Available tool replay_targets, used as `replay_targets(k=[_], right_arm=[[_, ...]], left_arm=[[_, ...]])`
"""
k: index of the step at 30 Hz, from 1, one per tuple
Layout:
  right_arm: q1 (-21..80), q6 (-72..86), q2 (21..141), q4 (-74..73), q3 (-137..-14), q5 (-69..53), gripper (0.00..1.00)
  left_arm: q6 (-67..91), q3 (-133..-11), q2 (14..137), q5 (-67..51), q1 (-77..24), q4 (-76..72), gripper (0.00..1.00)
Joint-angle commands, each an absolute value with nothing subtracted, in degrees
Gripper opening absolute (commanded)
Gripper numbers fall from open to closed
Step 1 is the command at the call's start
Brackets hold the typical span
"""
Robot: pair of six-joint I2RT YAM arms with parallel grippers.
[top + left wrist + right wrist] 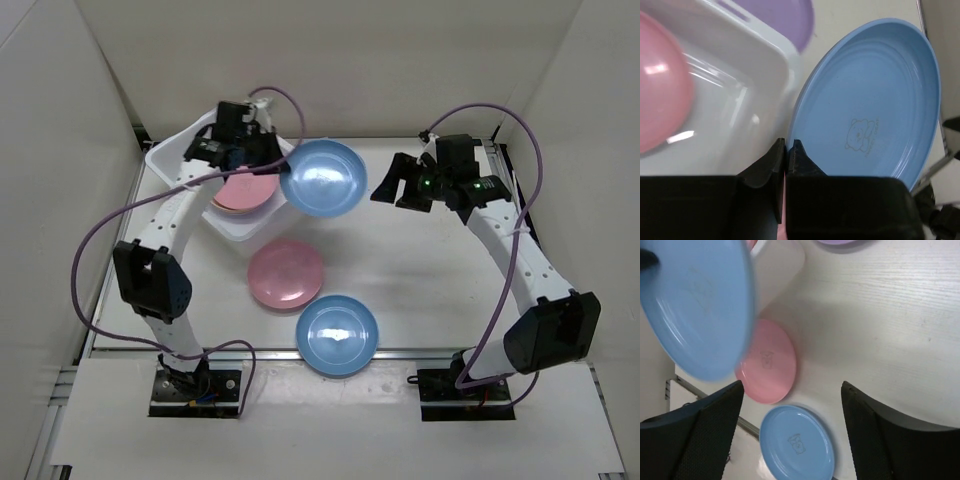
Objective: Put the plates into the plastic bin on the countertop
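One blue plate clamped at its rim, poised beside the plastic bin.
Jaws of the left gripper (787,146) are pinched tight on the rim of the held blue plate (875,100), which hangs tilted just right of the plastic bin (740,85) at the far-left corner of the countertop (420,270); the right gripper (398,190) stands with jaws apart, holding nothing. To do this well, I judge the plate should travel left until wholly over the bin, level out above the pink plates (243,192) inside, then drop low before release, since the edge grip looks thin. A pink plate (286,274) and a blue plate (338,335) wait toward the near edge. No writing is legible; only a small bear-like line drawing (860,135) marks the held plate's centre.
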State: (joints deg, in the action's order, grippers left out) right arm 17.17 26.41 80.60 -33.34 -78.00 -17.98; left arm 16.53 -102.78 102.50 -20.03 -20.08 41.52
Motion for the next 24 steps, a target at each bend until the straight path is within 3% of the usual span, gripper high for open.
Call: replay_targets(k=[1,5,13,24], right_arm=[[17.1,26.3,82.5,-31.0,-81.6,-20.4,0.84],[16.4,26.2,84.3,-32.0,-83.2,-19.7,0.99],[8.5,27.9,87.2,-31.9,-82.9,-16.9,0.99],[7.2,27.7,103.1,-30.1,-93.3,-10.5,0.99]], left_arm=[[20.6,-103.8,95.2,-20.0,-12.0,37.0,0.1],[23.5,-101.7,93.5,-20.0,-3.8,35.1,0.1],[25.0,-97.2,98.3,-14.4,5.5,35.3,0.1],[23.1,-106.1,112.0,-2.2,4.5,45.4,0.1]])
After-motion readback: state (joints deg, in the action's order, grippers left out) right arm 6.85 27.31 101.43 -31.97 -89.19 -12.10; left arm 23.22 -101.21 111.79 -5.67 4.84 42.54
